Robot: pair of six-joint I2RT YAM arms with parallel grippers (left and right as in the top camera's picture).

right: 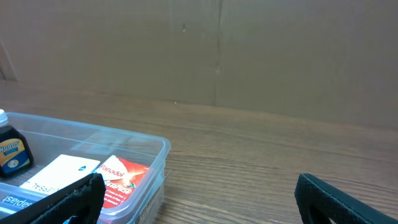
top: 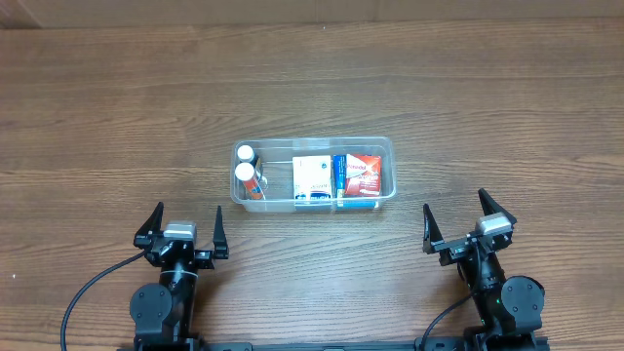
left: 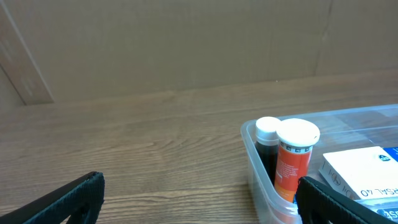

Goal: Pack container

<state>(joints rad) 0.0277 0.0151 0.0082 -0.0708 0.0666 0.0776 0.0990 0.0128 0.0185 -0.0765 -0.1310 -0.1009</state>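
The clear plastic container (top: 314,143) sits mid-table. Inside it stand a dark bottle with a white cap (top: 246,153) and an orange tube with a white cap (top: 248,178) at the left end, a white box (top: 312,176) in the middle, a blue box (top: 340,175) and a red-and-white box (top: 364,174) at the right. My left gripper (top: 185,232) is open and empty, near the table's front edge, left of the container (left: 264,168). My right gripper (top: 466,224) is open and empty, front right of the container (right: 152,152).
The wooden table (top: 117,117) extends all around the container. A brown cardboard wall (left: 186,43) stands behind the table's far edge.
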